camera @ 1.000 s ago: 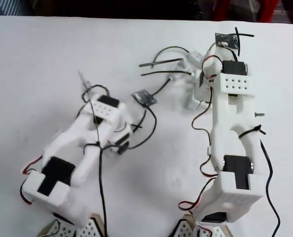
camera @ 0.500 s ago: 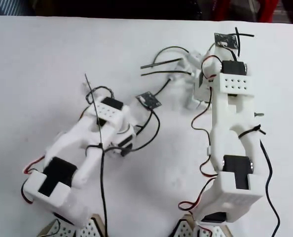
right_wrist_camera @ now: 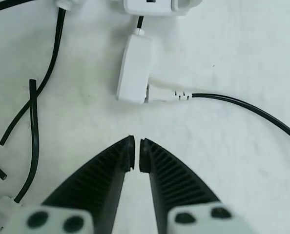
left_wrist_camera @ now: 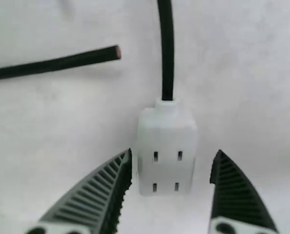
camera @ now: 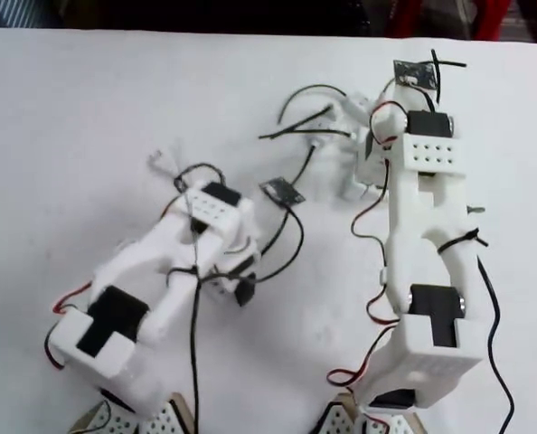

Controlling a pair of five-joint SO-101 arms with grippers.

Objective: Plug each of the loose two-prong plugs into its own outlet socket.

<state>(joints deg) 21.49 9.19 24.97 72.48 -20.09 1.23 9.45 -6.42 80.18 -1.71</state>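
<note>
1. Left gripper (left_wrist_camera: pixel 173 157) - spread wide. A white socket (left_wrist_camera: pixel 167 146) lies between its jaws on the table (left_wrist_camera: pixel 247 73), with a black cord (left_wrist_camera: pixel 165 48) running from the socket's far end.
2. Right gripper (right_wrist_camera: pixel 136 152) - clenched on nothing. A second socket (right_wrist_camera: pixel 134 68) lies near it, with a plug (right_wrist_camera: pixel 163 93) against its side.

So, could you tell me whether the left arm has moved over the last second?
Yes. In the high view the left arm has shifted toward the unmoved right arm and away from the table's far edge.
</note>
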